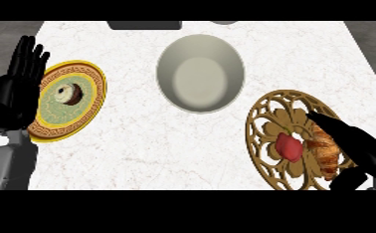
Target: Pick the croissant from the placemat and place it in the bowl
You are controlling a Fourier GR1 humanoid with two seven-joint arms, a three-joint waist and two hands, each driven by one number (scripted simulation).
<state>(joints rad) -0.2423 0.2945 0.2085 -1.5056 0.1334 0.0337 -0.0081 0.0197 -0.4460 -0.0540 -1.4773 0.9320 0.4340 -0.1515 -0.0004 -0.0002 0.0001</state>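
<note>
Croissant (pixel 328 151): lies on the right part of the placemat (pixel 266 120), just beside a red item (pixel 289 147) that I cannot identify.
Handling: I judge it light, soft and flaky (easy to crush), so I would take it across the thick middle, not by the tapered ends.
Right hand (pixel 354 138): spread wide, fingers stretched along the croissant's far side, thumb near its lower end; nothing held yet.
Left hand (pixel 22 85): fingers straight and up, resting at the left edge.
Bowl (pixel 167 72): 1, empty, mid-bench (pixel 147 142), apart from the placemat.
Plate (pixel 94 75): holds 1 small round pastry (pixel 68 94).
</note>
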